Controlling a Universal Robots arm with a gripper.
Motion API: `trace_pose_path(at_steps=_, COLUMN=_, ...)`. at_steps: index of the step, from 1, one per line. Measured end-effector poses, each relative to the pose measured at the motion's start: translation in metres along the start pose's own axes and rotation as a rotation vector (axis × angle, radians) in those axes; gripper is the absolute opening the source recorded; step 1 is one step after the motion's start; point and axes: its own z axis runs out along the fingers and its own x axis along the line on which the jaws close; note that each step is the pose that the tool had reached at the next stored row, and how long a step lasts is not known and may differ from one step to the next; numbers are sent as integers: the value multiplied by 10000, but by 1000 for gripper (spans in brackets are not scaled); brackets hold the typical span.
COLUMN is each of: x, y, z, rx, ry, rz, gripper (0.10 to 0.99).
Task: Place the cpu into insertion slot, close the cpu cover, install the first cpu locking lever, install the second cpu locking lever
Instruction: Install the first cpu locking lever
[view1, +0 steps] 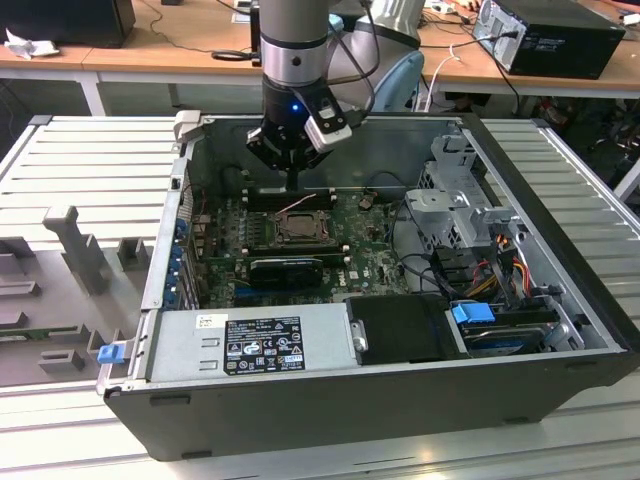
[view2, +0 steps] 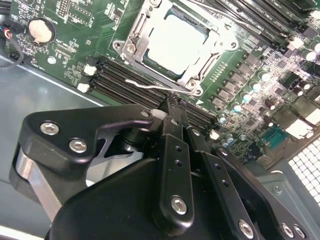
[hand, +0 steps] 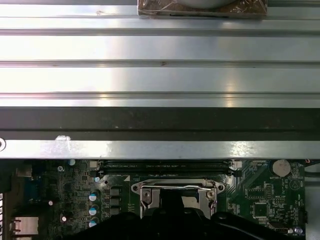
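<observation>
The cpu (view2: 177, 42), a pale square chip, lies flat in the insertion slot (view1: 298, 228) on the green motherboard. Around the chip lies the silver cpu cover (view2: 137, 27), down on the slot with the chip showing through its window. A thin silver locking lever (view2: 145, 86) runs along the slot's edge; it shows as a wire (hand: 175, 188) in the first wrist view too. My gripper (view2: 172, 106) is shut with nothing between its fingers. Its tip hangs just above the end of that lever, at the slot's rear edge (view1: 291, 183) in the exterior view.
Black memory slots (view2: 125, 75) run beside the lever. A coin battery (view2: 41, 30) sits further off on the board. In the case, a long black card (view1: 285, 270), the power supply (view1: 250, 345) and a drive cage (view1: 460, 200) with cables surround the socket.
</observation>
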Motion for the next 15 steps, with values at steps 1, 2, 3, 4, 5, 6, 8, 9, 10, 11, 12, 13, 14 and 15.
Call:
trace_pose_path(at_steps=1, x=-7, y=0, z=0, rx=0, ry=-1, rz=0, gripper=106)
trace_pose_path(at_steps=2, x=-21, y=0, z=0, rx=1, ry=0, rz=-1, gripper=106)
trace_pose_path(at_steps=3, x=-27, y=0, z=1, rx=0, ry=0, rz=0, gripper=106)
trace_pose_path(at_steps=4, x=-34, y=0, z=1, rx=0, ry=0, rz=0, gripper=106)
trace_pose_path(at_steps=5, x=-40, y=0, z=1, rx=0, ry=0, rz=0, gripper=106)
trace_pose_path(at_steps=6, x=-42, y=0, z=1, rx=0, ry=0, rz=0, gripper=106)
trace_pose_path(at_steps=8, x=-54, y=0, z=1, rx=0, ry=0, rz=0, gripper=106)
trace_pose_path(at_steps=9, x=-64, y=0, z=1, rx=0, ry=0, rz=0, gripper=106)
trace_pose_path(at_steps=10, x=-79, y=0, z=1, rx=0, ry=0, rz=0, gripper=106)
trace_pose_path(at_steps=11, x=-82, y=1, z=1, rx=0, ry=0, rz=0, gripper=106)
trace_pose_path(at_steps=12, x=-89, y=1, z=2, rx=0, ry=0, rz=-2, gripper=106)
trace_pose_path(at_steps=13, x=-97, y=1, z=2, rx=0, ry=0, rz=0, gripper=106)
trace_pose_path(at_steps=14, x=-105, y=1, z=2, rx=1, ry=0, rz=1, gripper=106)
trace_pose_path(at_steps=15, x=-119, y=1, z=3, rx=0, ry=0, rz=0, gripper=106)
